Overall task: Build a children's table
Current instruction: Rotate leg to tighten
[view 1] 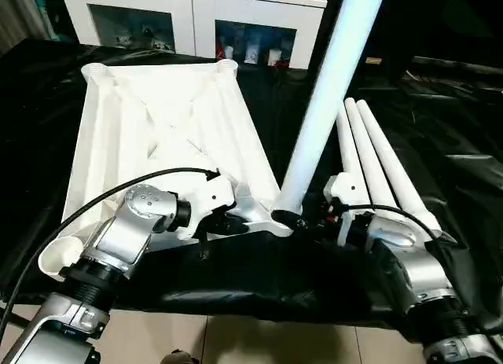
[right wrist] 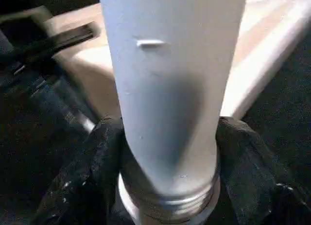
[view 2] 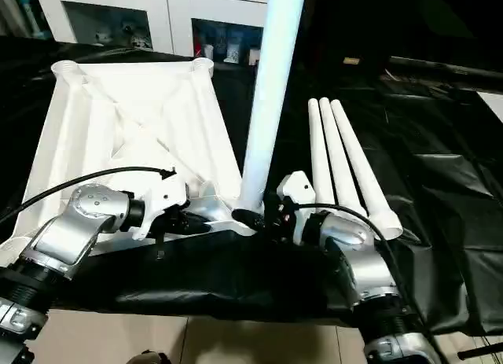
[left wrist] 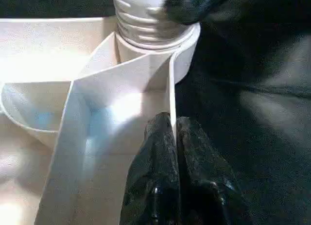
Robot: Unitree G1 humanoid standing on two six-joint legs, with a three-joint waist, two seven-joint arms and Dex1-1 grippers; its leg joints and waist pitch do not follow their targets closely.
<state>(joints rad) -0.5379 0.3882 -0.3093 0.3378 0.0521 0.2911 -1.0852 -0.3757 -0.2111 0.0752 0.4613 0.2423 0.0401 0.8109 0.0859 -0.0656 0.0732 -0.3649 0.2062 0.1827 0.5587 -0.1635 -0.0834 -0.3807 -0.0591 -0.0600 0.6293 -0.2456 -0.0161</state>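
- While the white top (view 1: 165, 136) of the children's table lies upside down on the black tabletop (view 1: 440, 144), 1 leg (view 1: 330, 97) stands upright in its near right corner socket (left wrist: 160, 45).
- The right pincer (right wrist: 165, 152) has its 2 fingers on both sides of this leg, just above the threaded end; they touch it, so I judge it holds the leg.
- The left pincer (left wrist: 172, 152) is closed, pinching a thin rib of the top beside the same socket.
- I think the thread is not fully in. If the leg tilts while it is turned, it may cross-thread or jump out.
- If the left pincer slips off the rib, the whole top could turn with the leg.
- 3 other legs (view 1: 377, 159) lie side by side on the tabletop, right of the top.
- The far 2 sockets (view 1: 226, 65) look empty.
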